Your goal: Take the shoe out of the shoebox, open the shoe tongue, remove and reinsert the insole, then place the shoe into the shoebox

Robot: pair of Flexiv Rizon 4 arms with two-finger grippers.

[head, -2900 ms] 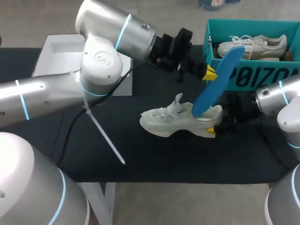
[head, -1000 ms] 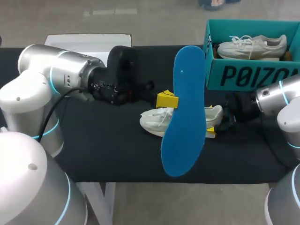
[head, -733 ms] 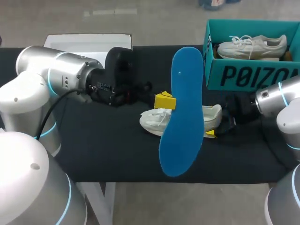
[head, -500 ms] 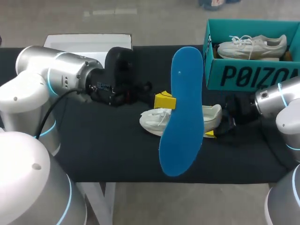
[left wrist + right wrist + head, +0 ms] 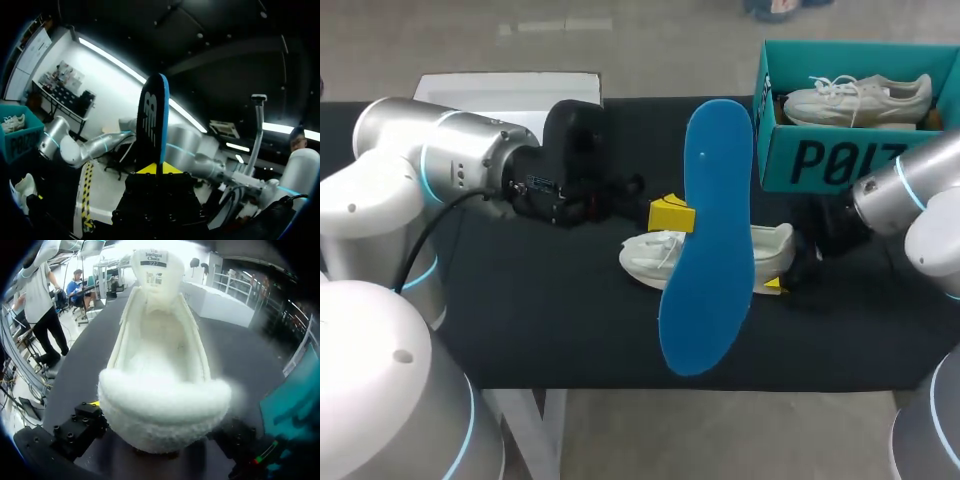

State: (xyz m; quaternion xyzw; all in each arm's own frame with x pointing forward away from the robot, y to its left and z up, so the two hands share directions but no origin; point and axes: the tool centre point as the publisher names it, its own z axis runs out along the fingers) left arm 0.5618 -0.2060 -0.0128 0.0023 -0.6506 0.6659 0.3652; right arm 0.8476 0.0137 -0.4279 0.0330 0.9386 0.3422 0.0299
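My left gripper (image 5: 672, 214) is shut on a blue insole (image 5: 708, 240) and holds it up in the air in front of the white shoe (image 5: 650, 258) lying on the black table. In the left wrist view the insole (image 5: 152, 120) stands on edge between the yellow tips of the left gripper (image 5: 159, 168). My right gripper (image 5: 788, 276) sits at the shoe's heel, open. In the right wrist view the heel and the bare inside of the shoe (image 5: 165, 365) lie between the spread fingers of the right gripper (image 5: 160, 450). The teal shoebox (image 5: 820, 160) stands at the back right.
A second white shoe (image 5: 860, 98) lies inside the shoebox. A white lid (image 5: 510, 85) rests at the back left of the black table (image 5: 550, 330). The teal box wall (image 5: 300, 390) is close beside my right gripper.
The left arm drew the insole out of the shoe and swung it up; over the last second it holds still. My right gripper has opened off the heel, and its arm shifted slightly.
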